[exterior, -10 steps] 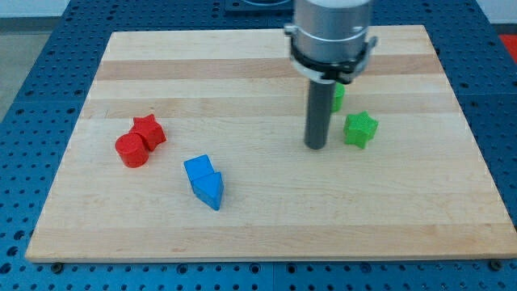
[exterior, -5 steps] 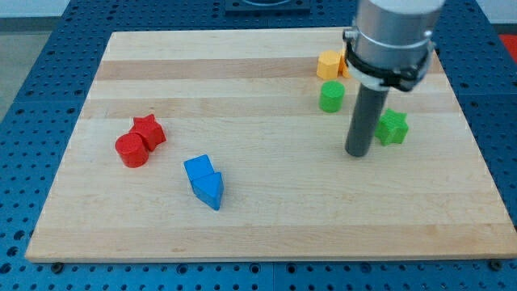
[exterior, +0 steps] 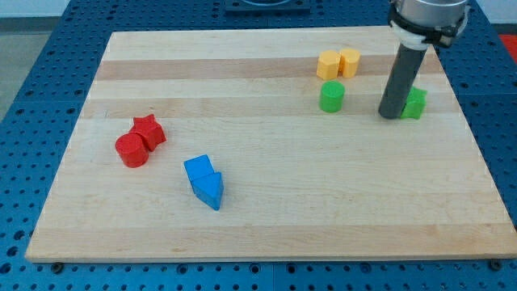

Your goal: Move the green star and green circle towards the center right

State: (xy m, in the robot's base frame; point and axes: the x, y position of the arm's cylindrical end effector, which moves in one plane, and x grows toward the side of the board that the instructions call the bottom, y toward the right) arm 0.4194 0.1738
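**Green star pinned at the right edge, green circle waiting behind**

Green star sits at about three o'clock on the board, close to the right edge — partly hidden behind my rod, so I can't make out which way its points face. My tip stands just at its nine o'clock side, touching it or nearly so; I have no jaws to open or close, only the bare rod. The green circle stands well apart at the tip's nine o'clock, an upright round block with no long axis to speak of.

Both look like small, light, rigid blocks that should slide easily on smooth wood — and turn if pushed off-centre. I judge the circle wants a push from its nine o'clock face, square through the middle, or it will roll off the rod.

Two yellow blocks lie at the circle's twelve o'clock.
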